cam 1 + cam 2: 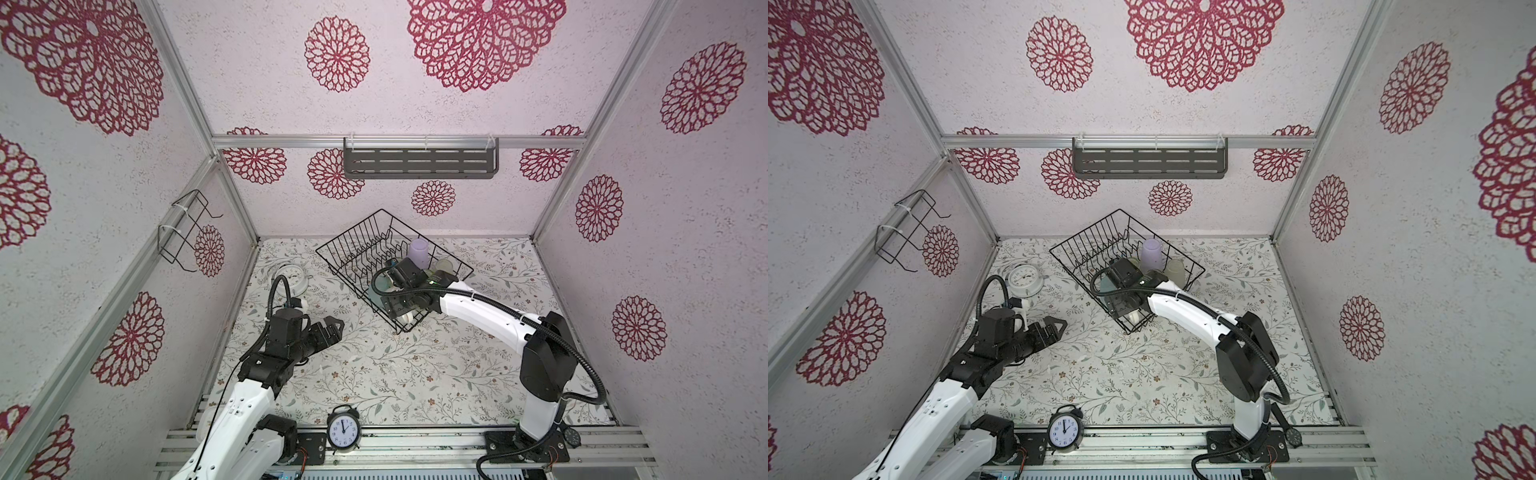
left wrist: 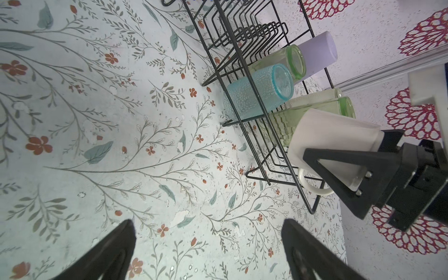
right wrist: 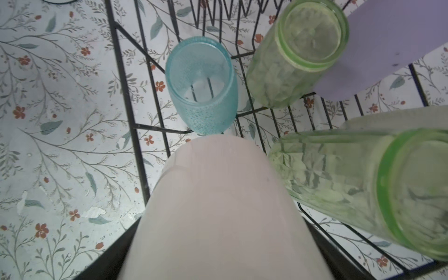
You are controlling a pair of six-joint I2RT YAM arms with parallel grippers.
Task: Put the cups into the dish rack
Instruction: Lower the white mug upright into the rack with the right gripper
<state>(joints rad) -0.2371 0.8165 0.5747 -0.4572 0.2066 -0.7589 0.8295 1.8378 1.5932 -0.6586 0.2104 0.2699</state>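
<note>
The black wire dish rack [image 1: 349, 230] [image 1: 1086, 230] stands at the back middle of the floral table. Inside it stand a lilac tumbler [image 1: 419, 252] [image 2: 317, 54], a pale yellowish tumbler [image 1: 1176, 268], a light-blue tumbler [image 3: 203, 84] [image 2: 257, 92] and two green tumblers [image 3: 298, 53] [image 3: 363, 181]. My right gripper [image 3: 223, 254] [image 1: 399, 309] is above the rack's near corner, shut on the white mug [image 3: 218, 206] [image 2: 327, 135]. My left gripper [image 2: 208, 232] [image 1: 332, 326] hovers open and empty over bare table, left of the rack.
A white round clock [image 1: 291, 276] lies at the back left of the table. A black alarm clock [image 1: 343, 428] stands at the front edge. A small wire holder [image 1: 187, 232] hangs on the left wall and a grey slotted shelf [image 1: 419, 160] on the back wall.
</note>
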